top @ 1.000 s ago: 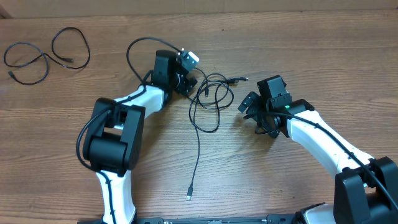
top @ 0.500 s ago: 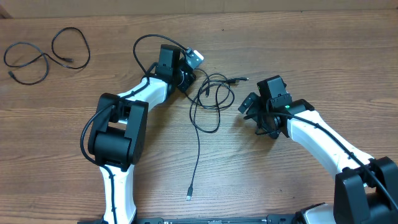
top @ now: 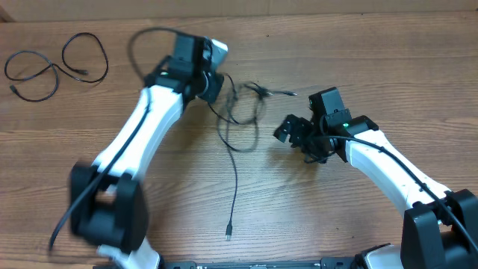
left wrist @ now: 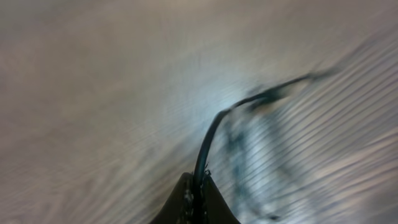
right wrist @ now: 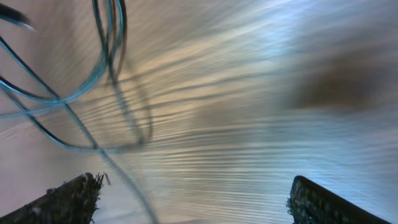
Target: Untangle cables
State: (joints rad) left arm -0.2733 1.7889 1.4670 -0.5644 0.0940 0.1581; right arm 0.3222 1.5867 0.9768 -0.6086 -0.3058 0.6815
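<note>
Our left fingers [left wrist: 188, 200] clamp one cable [left wrist: 208, 140] of the tangle [top: 243, 112] at mid-table [top: 373, 60], likely to draw it free. Our right fingers [right wrist: 67, 199] stand wide apart beside it, ready to steady the rest.

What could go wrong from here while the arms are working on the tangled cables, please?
1. The left fingers are shut on one cable, while the right fingers are open and hold nothing. A pull may therefore drag the whole tangle along or tighten its loops.
2. Only the tips seem to pinch that thin cable, so it may slip out.
</note>
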